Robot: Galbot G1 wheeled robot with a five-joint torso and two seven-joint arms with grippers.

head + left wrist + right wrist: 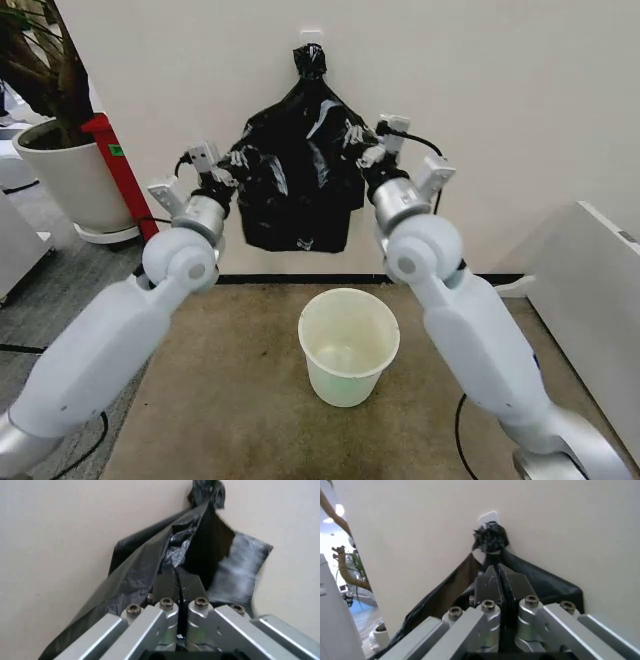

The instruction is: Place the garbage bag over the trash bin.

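The garbage bag, glossy crinkled black plastic, hangs spread against the wall above the floor. Over it is a knotted black top on a white hook; I cannot tell where the bag ends and the knotted bundle begins. My left gripper is shut on the bag's left side, with fingers pinching the crinkled plastic in the left wrist view. My right gripper is shut on its right side, fingers pressed together on black plastic. The cream-white trash bin stands open on the floor below, between my arms.
A large white plant pot and a red post stand at the left by the wall. A white cabinet sits at the right and grey furniture at the far left. Brown floor surrounds the bin.
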